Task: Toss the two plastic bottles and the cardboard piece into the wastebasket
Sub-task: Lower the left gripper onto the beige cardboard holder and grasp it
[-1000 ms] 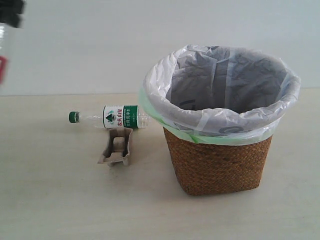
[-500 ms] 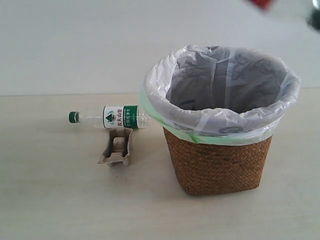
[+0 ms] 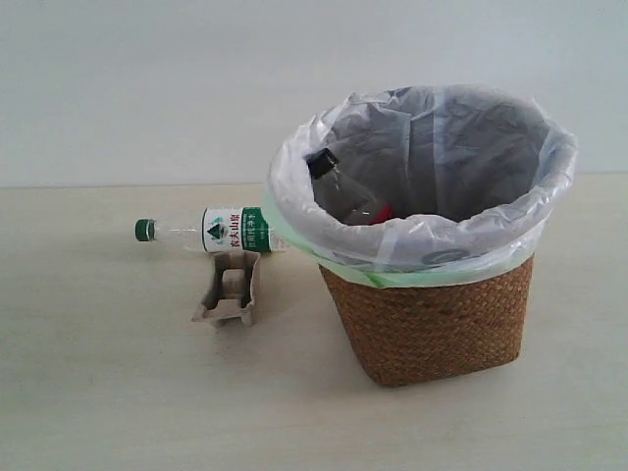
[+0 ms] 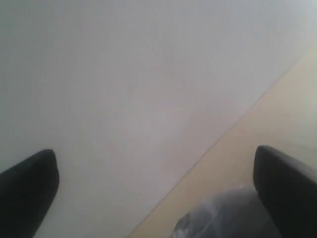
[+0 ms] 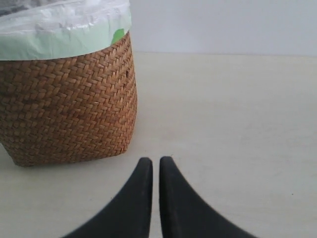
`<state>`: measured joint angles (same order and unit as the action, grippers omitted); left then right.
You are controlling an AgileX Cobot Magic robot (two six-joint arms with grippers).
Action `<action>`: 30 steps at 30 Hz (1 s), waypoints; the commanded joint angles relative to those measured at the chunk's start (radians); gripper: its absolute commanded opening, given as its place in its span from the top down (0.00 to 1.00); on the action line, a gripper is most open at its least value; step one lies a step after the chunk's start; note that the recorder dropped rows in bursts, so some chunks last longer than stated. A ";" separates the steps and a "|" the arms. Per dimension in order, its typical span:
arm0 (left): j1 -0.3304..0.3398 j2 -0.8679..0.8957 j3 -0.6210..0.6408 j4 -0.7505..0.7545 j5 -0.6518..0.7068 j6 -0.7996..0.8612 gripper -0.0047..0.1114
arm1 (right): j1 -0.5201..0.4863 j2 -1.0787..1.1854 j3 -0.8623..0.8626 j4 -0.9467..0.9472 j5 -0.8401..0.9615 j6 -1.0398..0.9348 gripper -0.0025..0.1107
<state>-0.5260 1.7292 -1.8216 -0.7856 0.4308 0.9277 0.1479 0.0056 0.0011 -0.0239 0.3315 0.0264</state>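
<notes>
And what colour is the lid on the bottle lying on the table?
Green; the cap shows best in the exterior view.

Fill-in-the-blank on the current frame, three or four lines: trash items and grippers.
The bottle inside the wastebasket has a ____ cap.
The green-capped bottle lies on its ____ on the table.
Of three trash items, ____ are outside it, including the cardboard piece.
The left gripper is open; the right gripper is ____.
Missing: black; side; two; shut.

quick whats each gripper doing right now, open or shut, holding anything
Left gripper: open wide, holding nothing.
Right gripper: shut, holding nothing.
</notes>
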 commanded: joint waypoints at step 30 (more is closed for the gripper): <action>0.167 0.318 -0.003 0.691 0.593 -0.898 0.04 | 0.001 -0.006 -0.001 -0.008 -0.008 -0.003 0.96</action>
<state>-0.3594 2.0067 -1.8234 -0.0286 1.0411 0.0177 0.1479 0.0056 0.0011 -0.0239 0.3315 0.0264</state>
